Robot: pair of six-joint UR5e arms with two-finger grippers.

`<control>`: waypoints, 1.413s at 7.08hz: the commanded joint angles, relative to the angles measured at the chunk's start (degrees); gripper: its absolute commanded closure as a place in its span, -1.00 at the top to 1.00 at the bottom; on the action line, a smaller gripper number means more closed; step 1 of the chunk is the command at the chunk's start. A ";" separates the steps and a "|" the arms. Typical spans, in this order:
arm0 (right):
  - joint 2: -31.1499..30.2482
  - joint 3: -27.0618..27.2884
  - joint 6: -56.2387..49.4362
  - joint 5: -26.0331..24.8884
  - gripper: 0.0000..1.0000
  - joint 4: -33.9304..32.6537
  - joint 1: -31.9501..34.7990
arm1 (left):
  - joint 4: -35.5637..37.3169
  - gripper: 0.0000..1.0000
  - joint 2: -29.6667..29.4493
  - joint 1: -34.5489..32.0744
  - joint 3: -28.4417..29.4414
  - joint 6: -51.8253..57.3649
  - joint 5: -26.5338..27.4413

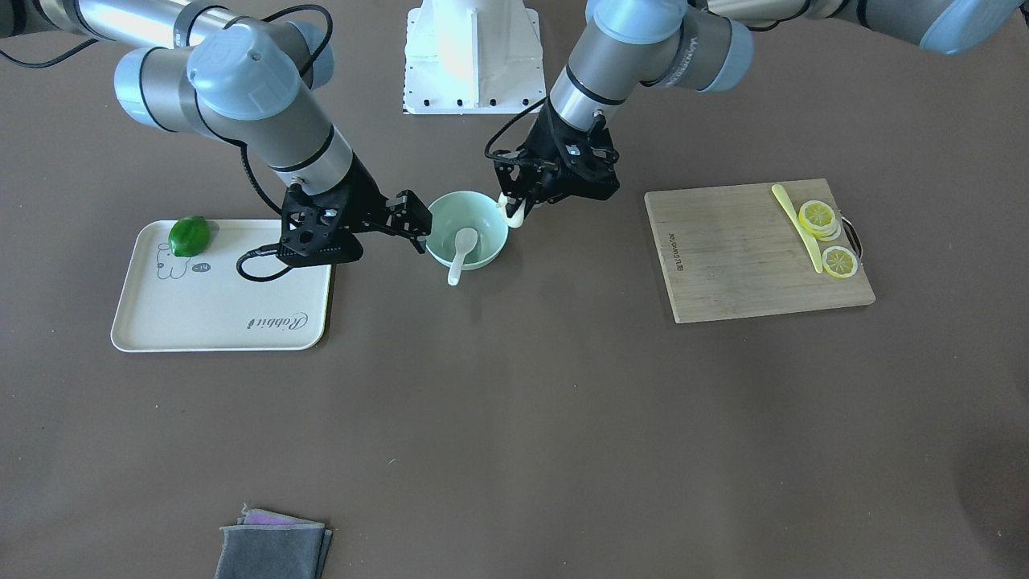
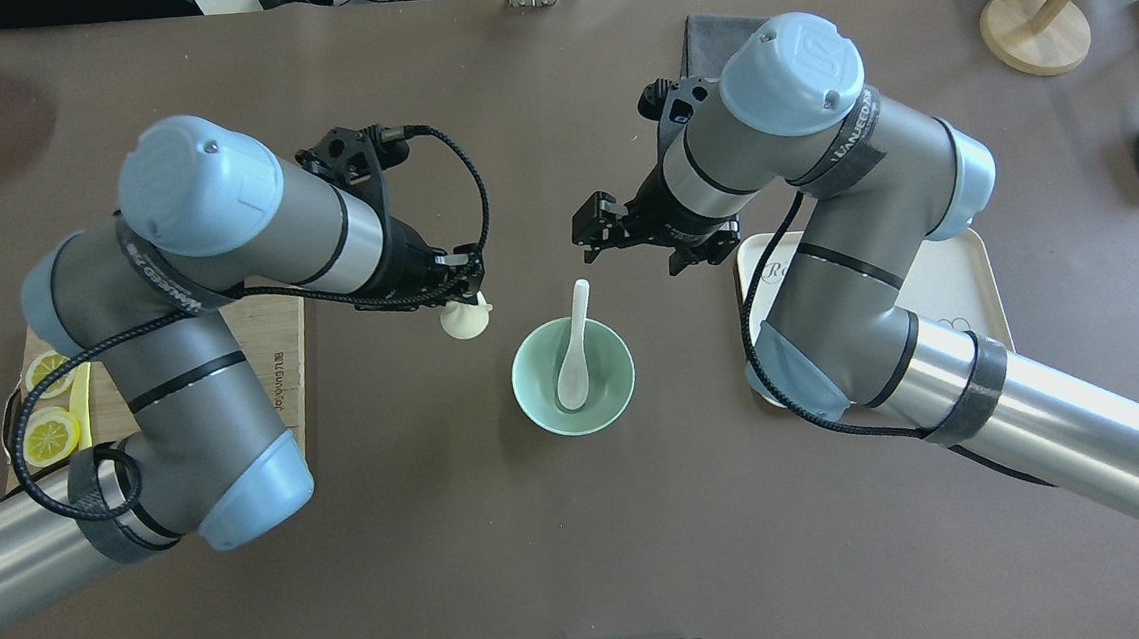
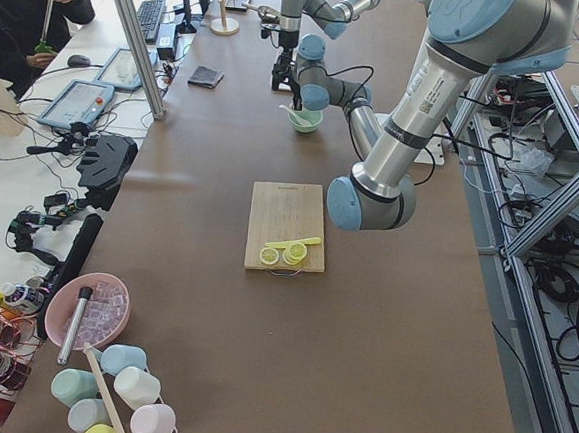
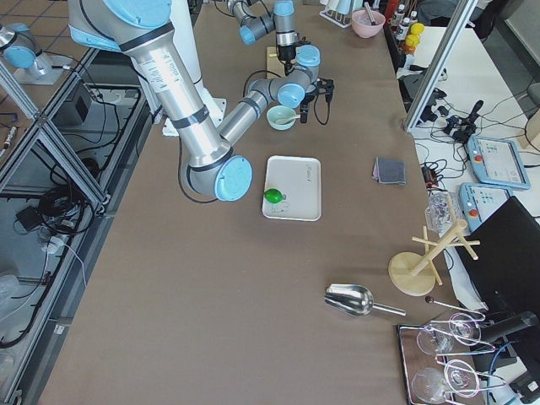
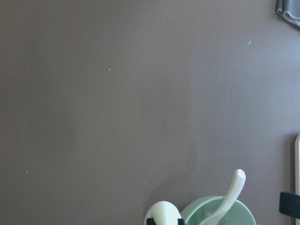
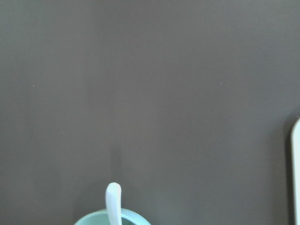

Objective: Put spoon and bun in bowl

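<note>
The pale mint-green bowl [image 1: 485, 215] stands at the table's middle, also in the overhead view [image 2: 533, 402]. The white spoon [image 1: 461, 250] lies in it, scoop inside, handle over the rim [image 2: 574, 352]. My left gripper [image 1: 514, 206] is shut on the white bun [image 1: 514, 212] and holds it just beside the bowl's rim, above the table [image 2: 466, 320]. My right gripper [image 1: 415, 224] is open and empty, close to the bowl's other side [image 2: 595, 229]. The left wrist view shows the bun [image 5: 163, 213], the bowl [image 5: 206, 213] and the spoon's handle [image 5: 235, 186]. The right wrist view shows the handle's tip [image 6: 113, 198].
A cream tray [image 1: 217, 318] with a green lime [image 1: 190, 236] lies under my right arm. A wooden cutting board [image 1: 739, 257] holds a yellow knife [image 1: 797, 227] and lemon slices [image 1: 820, 217]. A folded grey cloth [image 1: 273, 548] lies at the operators' edge.
</note>
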 commanded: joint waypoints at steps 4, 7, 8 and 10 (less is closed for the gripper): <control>-6.53 3.55 -8.03 2.22 1.00 -1.43 4.39 | -9.86 0.95 -2.54 3.24 8.92 -2.81 4.43; -6.88 3.29 -9.42 2.31 1.00 -1.52 5.17 | -8.81 0.96 -1.94 3.51 7.17 -2.11 11.90; -7.67 3.29 -11.61 2.31 1.00 -2.57 5.61 | -8.80 0.96 -1.94 3.33 6.90 -2.02 11.90; -9.24 3.29 -23.25 2.66 1.00 -6.78 8.76 | 0.18 0.96 4.08 0.11 -0.87 5.21 11.90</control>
